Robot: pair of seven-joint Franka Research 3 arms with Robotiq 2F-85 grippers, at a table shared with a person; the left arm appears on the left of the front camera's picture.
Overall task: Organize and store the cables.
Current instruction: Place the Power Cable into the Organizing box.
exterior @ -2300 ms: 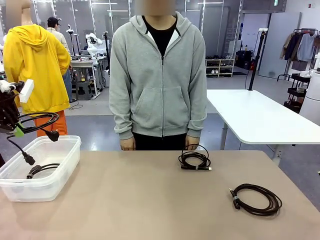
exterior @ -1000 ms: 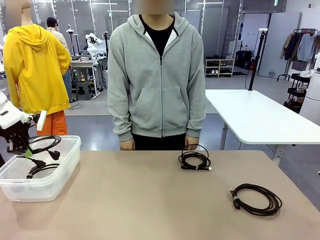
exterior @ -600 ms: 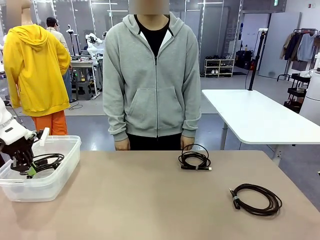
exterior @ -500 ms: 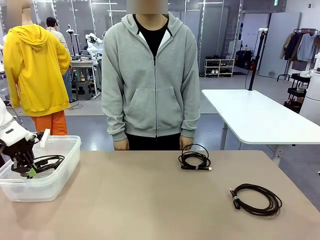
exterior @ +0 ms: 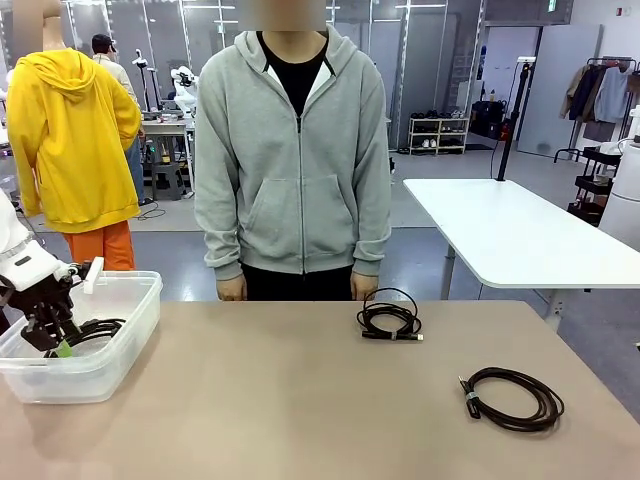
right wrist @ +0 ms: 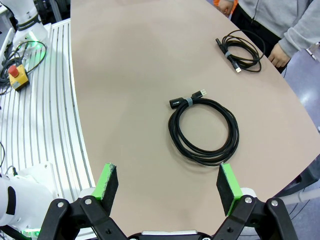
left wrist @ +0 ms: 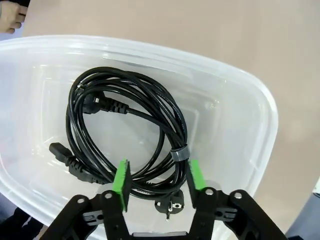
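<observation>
Tabletop with loose cables (lab behind)

Cable partly hidden behind left gripper.

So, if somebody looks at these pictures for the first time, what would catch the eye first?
Probably the clear plastic bin at the table's left end, where the left gripper hangs open over a coiled black cable lying inside. Next, two cables lie on the bare tabletop: a small coil by the far edge, before the person in a grey hoodie, and a wider coil toward the near right.
</observation>
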